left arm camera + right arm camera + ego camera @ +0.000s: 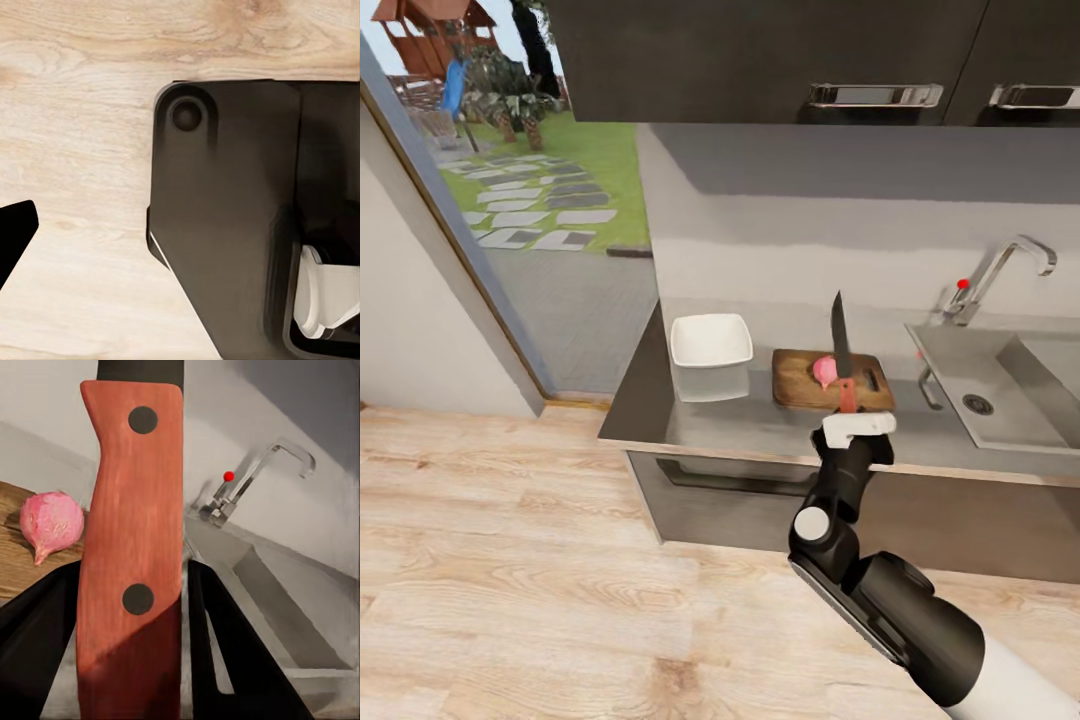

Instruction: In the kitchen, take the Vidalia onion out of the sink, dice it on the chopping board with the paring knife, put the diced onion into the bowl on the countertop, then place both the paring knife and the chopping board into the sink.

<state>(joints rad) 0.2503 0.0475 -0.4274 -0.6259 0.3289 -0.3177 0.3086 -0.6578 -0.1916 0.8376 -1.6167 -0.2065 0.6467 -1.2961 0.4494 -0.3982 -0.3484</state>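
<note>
Clamped between the 2 dark fingers (247,660) of the right gripper (849,412), the paring knife (842,350) is held by its red handle with the thin blade pointing up and away toward the back wall. Just beyond the handle, the pink Vidalia onion (824,371) lies whole on the chopping board (800,385), beside the blade rather than under it, so the dicing is judged not yet begun. For a clean cut, the blade would best be tipped down and brought over the middle of the onion, with the edge lowered squarely so that the round bulb is not rolled off the board. The grip should be kept firm, since a handle turning in the jaws would let the blade skid. The bowl (710,343) stands on the countertop (760,430) just left of the board, and the sink (1000,385) lies to its right under the chrome tap (1000,270). The left gripper's state cannot be told; the left wrist view shows a dark robot part over the wooden floor (82,150).
</note>
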